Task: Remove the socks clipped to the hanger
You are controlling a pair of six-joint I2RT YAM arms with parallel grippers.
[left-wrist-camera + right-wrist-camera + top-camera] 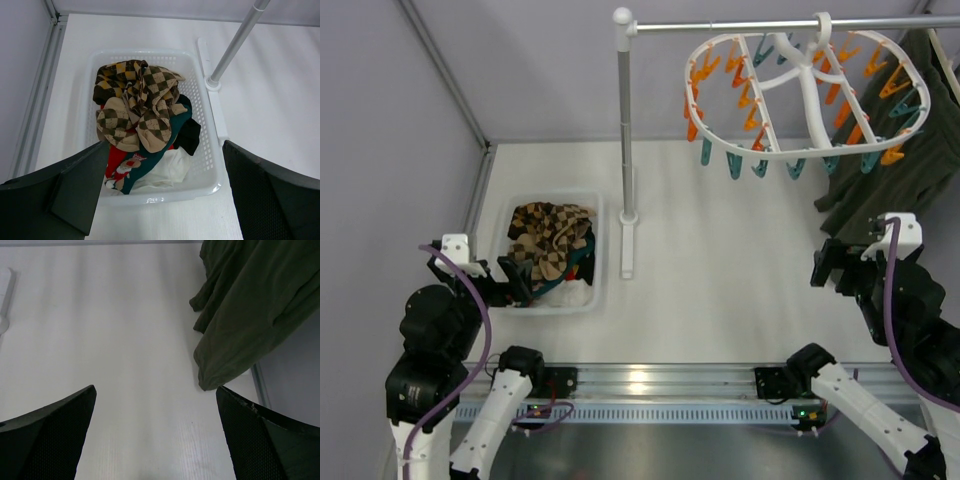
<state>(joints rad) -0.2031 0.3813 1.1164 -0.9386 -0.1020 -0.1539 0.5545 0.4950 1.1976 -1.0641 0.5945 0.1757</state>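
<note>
All socks (548, 240) off the hanger (800, 95); removal judged complete, nothing left to unclip.
No fabric in any orange or teal clip, as far as the top view shows, with the hanger hooked on the pole rack (625, 150) above the far right corner of the counter (720, 260). Argyle socks heaped in the white basket (597, 250) near the left edge. Left fingers (60, 200) spread wide and empty, just short of the basket's near rim. Right fingers (45, 445) likewise parted, holding nothing, near the right edge beside the dark green garment (885, 170). Hanger and clips visible only from the top view. Red, teal, black and white items under the socks clear only from the left wrist. Garment hem close up only from the right wrist.
</note>
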